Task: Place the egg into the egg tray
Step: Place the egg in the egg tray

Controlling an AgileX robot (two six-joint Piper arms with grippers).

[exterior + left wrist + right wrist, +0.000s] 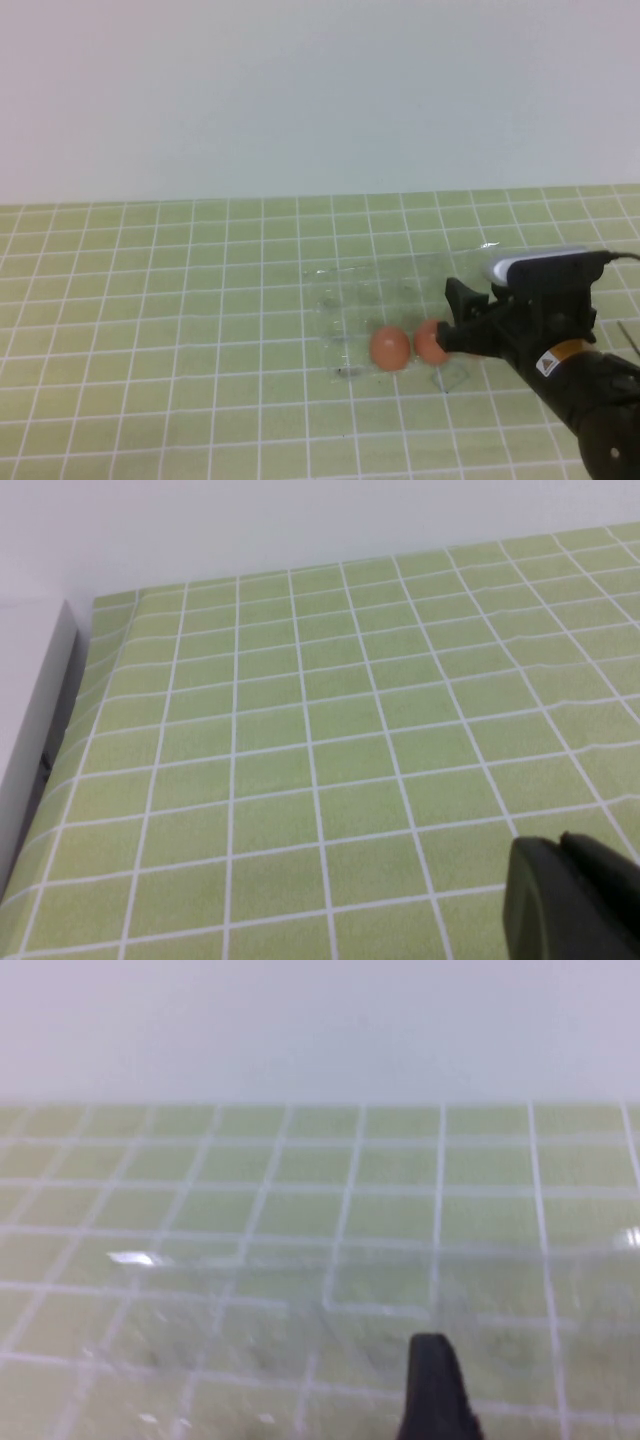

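The clear egg tray (345,285) lies on the green checked cloth right of centre, showing only as glints. One orange-brown egg (390,347) sits in a front cup. A second egg (431,342) sits just to its right, partly hidden behind the lower finger of my right gripper (452,316), which hovers open over the tray's right part. In the right wrist view the tray (300,1310) fills the lower half and only one black finger (432,1380) shows; no egg shows there. My left gripper (560,842) is shut and empty over bare cloth, out of the high view.
The green checked cloth (150,300) covers the table up to a white back wall. In the left wrist view a grey-white table edge (40,730) runs along one side.
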